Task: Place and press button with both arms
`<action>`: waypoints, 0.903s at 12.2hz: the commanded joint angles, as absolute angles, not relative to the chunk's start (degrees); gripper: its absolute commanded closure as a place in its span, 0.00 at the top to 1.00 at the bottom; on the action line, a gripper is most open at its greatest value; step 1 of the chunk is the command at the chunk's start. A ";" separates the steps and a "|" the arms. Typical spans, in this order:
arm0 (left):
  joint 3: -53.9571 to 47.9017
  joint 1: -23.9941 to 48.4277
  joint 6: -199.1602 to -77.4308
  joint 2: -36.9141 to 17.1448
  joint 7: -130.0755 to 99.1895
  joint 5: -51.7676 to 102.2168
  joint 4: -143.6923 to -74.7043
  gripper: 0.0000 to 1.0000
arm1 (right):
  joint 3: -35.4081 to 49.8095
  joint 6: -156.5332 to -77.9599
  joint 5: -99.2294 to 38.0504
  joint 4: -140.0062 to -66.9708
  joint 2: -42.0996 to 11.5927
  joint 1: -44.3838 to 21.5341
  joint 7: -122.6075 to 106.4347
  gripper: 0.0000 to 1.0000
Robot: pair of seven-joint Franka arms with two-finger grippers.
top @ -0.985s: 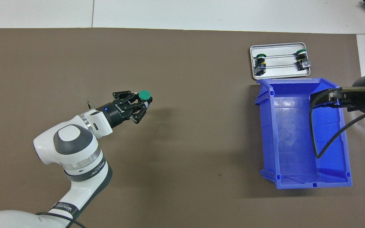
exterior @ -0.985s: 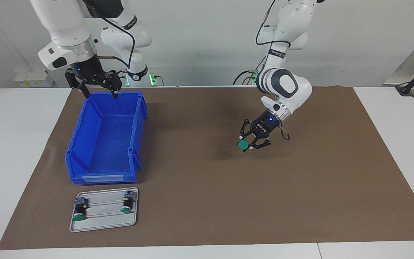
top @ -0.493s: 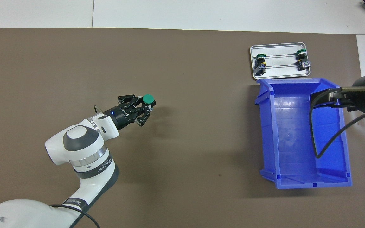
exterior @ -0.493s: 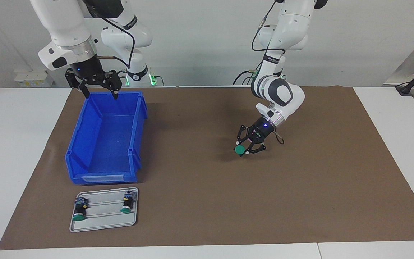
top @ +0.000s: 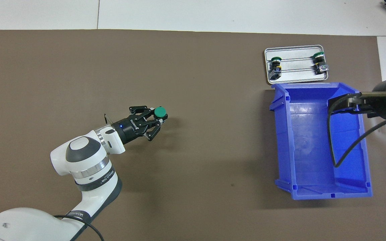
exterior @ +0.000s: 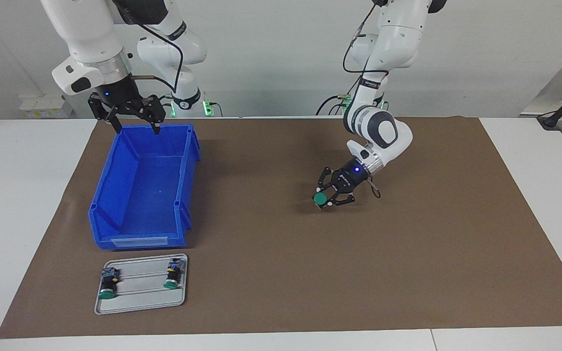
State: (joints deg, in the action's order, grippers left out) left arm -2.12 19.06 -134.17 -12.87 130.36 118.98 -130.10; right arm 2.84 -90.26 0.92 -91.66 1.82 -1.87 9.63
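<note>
Button [exterior: 319, 198] clamped cap-outward in left gripper [exterior: 327, 196], low over mat [exterior: 281, 273] for placing; right gripper [exterior: 136, 127] waits, spread, over bin [exterior: 115, 214].

You had one high camera facing the robots across the tabletop [exterior: 281, 341], and another above their end looking steeply down. Both took in the brown mat [exterior: 408, 273] and the blue bin [top: 317, 187].

green button cap [exterior: 319, 198], blue bin [exterior: 144, 190], brown mat [exterior: 408, 253]

Left gripper [exterior: 324, 199] holds the button [exterior: 319, 198] low over the brown mat [exterior: 408, 263].
</note>
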 commanded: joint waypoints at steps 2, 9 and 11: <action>-2.02 16.88 -125.88 -12.39 136.82 120.41 -133.93 0.00 | 3.25 -90.09 0.70 -92.64 2.90 -1.23 10.37 1.00; -1.93 15.56 -120.94 -10.20 142.99 120.32 -140.01 0.00 | 3.25 -90.17 0.70 -92.64 2.90 -1.23 10.37 1.00; -2.02 15.56 -120.07 -10.11 143.70 120.32 -140.36 0.00 | 3.25 -90.18 0.70 -92.64 2.90 -1.23 10.37 1.00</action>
State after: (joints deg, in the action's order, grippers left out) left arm -1.96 15.91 -121.72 -12.30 141.59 119.11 -138.00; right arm 2.84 -90.26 0.92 -91.66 1.82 -1.87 9.63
